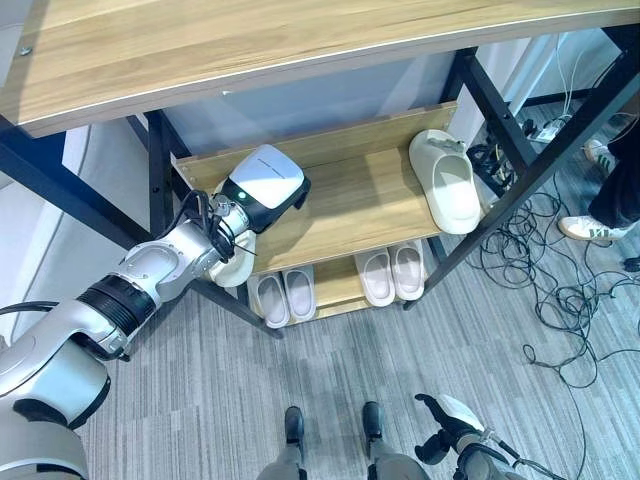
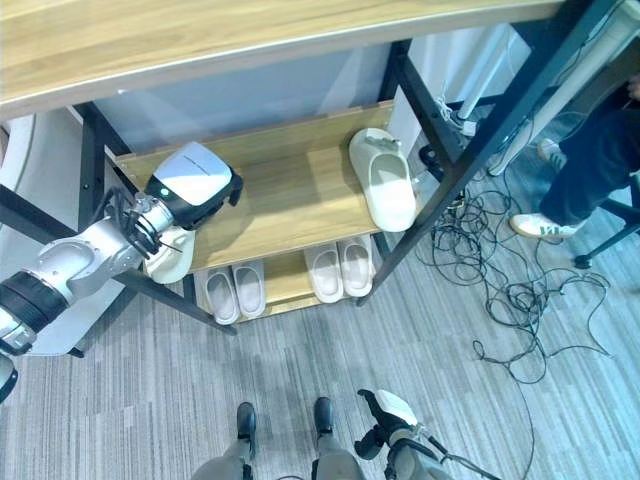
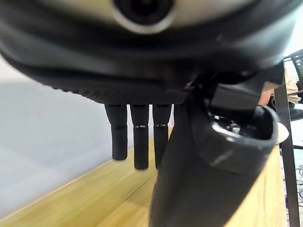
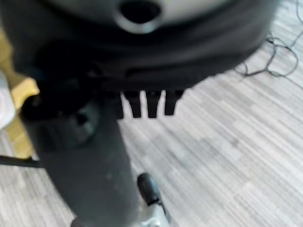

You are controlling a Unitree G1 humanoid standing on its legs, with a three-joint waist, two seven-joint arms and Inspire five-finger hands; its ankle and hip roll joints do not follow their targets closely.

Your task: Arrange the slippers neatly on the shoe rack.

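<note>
Left hand [image 1: 262, 188] over shoe rack [image 1: 350, 215] middle shelf, fingers straight, holding nothing | right hand [image 1: 445, 412] low, relaxed, empty | cream slipper [image 1: 447, 180] on shelf, two pairs [image 1: 283, 296] below | no legible writing

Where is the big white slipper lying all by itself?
The big white slipper lies on the right end of the middle shelf, above two small slipper pairs on the lowest shelf.

A pale wooden shelf runs under and behind the left hand [image 1: 262, 187], which reaches in beneath a pale wooden tabletop [image 1: 250, 45] on black metal legs [image 1: 520, 170]. Beyond that hand stands a light grey wall [image 1: 330, 100]. Far off to its right, black cables [image 1: 560, 290] tangle over the floor.
</note>
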